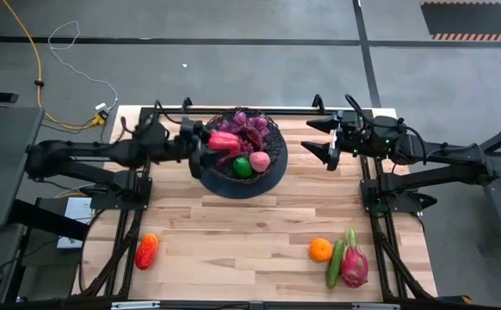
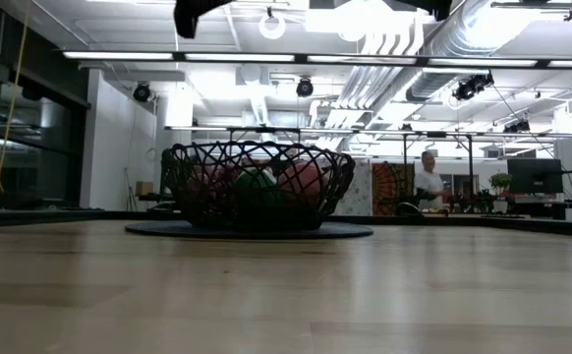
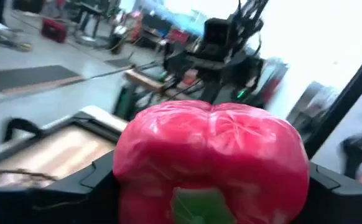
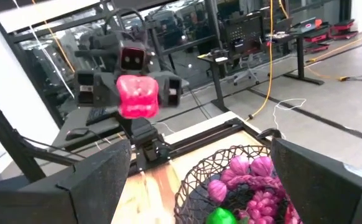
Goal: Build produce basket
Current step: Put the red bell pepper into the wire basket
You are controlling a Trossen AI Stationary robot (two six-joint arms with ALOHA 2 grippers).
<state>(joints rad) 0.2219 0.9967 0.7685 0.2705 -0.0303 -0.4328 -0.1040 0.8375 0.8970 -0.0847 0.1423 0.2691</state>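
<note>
The black wire basket (image 1: 272, 138) stands on a dark round mat at the table's far middle. It holds purple grapes (image 1: 250, 129), a green fruit (image 1: 243, 167) and a pink fruit (image 1: 260, 161). My left gripper (image 1: 206, 148) reaches level over the basket's left rim, shut on a red pepper (image 3: 212, 155); the right wrist view also shows this pepper (image 4: 136, 96). My right gripper (image 1: 309, 138) waits open just right of the basket, with nothing between its fingers. My left gripper pinches the red pepper by its two opposite sides (image 3: 128, 168) between both fingers (image 3: 97, 183). The fingers come level from the table's left. The pepper's green stem end (image 3: 199, 205) faces back toward the wrist. It hangs clear above the basket's left rim.
Loose produce lies near the front edge: a red-orange mango (image 1: 146, 251) at the left, and an orange (image 1: 320, 249), a green cucumber (image 1: 335, 263) and a pink dragon fruit (image 1: 354, 265) at the right. Bare wood lies between them. A person (image 2: 429, 182) stands far off in the room.
</note>
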